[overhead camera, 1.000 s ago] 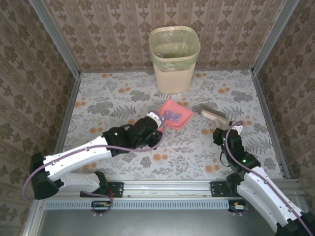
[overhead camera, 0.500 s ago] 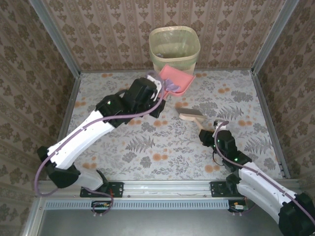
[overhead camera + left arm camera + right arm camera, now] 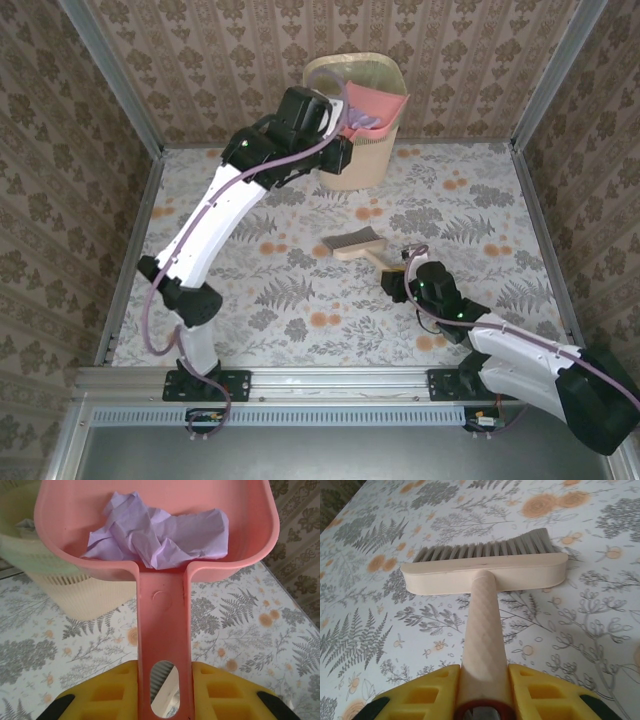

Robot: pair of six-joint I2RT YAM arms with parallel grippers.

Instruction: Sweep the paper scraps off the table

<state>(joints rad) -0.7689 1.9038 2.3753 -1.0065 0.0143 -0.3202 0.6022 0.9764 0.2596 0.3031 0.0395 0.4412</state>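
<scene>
My left gripper is shut on the handle of a pink dustpan, held high at the back of the table. The dustpan hangs over the rim of the bin, next to my left gripper. Crumpled lilac paper scraps lie in the pan. My right gripper is shut on the handle of a cream brush. The brush rests bristles-down near the table's middle, just left of my right gripper.
A cream bin with a green liner stands at the back centre against the wall, and it appears under the pan. Aluminium rails and brown patterned walls frame the table on three sides.
The left arm lifted the dustpan with the scraps from the table's middle up and back to the bin's rim. The right arm slid the brush leftward toward the middle.
</scene>
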